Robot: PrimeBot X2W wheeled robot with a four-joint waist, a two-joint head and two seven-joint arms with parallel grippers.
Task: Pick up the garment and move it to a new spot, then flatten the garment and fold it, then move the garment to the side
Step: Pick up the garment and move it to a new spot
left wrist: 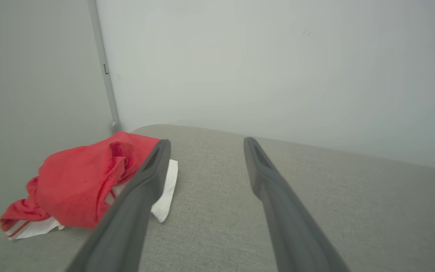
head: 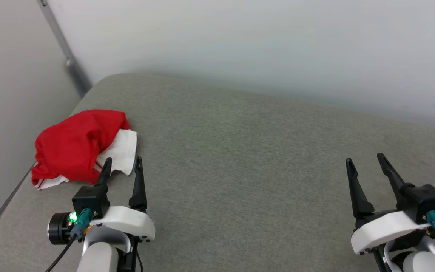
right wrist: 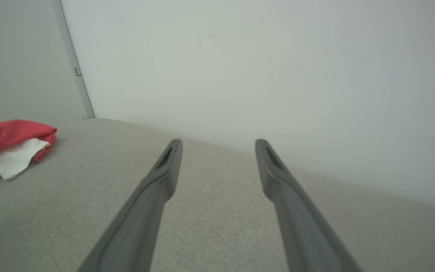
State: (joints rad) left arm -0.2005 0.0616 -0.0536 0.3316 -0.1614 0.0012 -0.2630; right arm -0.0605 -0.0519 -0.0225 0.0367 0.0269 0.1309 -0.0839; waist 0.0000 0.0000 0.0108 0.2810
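Note:
The garment (head: 76,145) lies crumpled in a heap at the far left of the grey fabric surface (head: 247,158), red on top with a white sleeve poking out on its right side. It also appears in the left wrist view (left wrist: 77,181) and at the left edge of the right wrist view (right wrist: 11,145). My left gripper (head: 123,162) is open just in front of the heap's right edge, empty, its left fingertip overlapping the cloth in view. My right gripper (head: 364,160) stands open and empty far to the right. The number and lettering are hidden in the folds.
A pale wall (head: 263,45) runs along the back of the surface. A side wall with a grey metal strip (head: 64,53) closes the left corner right by the heap. The surface's left edge (head: 6,204) drops off beside the garment.

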